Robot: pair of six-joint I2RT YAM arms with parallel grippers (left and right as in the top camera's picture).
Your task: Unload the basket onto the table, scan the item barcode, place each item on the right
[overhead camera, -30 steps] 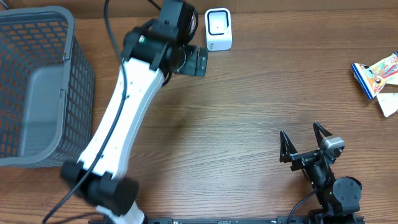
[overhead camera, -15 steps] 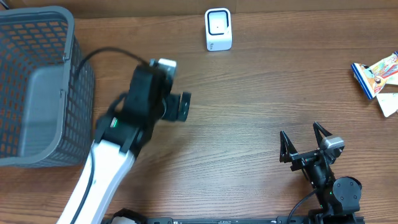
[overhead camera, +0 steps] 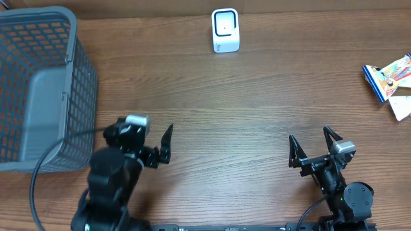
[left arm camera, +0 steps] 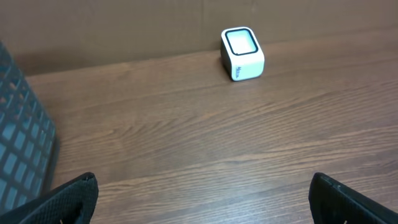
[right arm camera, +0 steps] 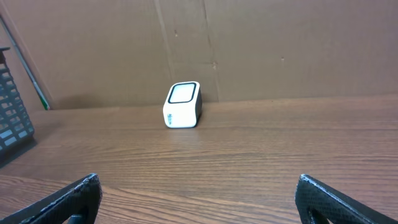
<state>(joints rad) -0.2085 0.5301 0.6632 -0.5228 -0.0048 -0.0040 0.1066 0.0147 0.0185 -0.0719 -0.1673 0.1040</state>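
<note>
While both arms are seen at near edge of wooden table, grey mesh basket is set far left. Left gripper, right gripper: jaws spread wide, nothing held. Item packets laid at right edge, well apart from both. White barcode scanner stood at far edge.

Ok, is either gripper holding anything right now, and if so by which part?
Nothing is held. The left gripper and the right gripper both stand open, with nothing between their fingers.
</note>
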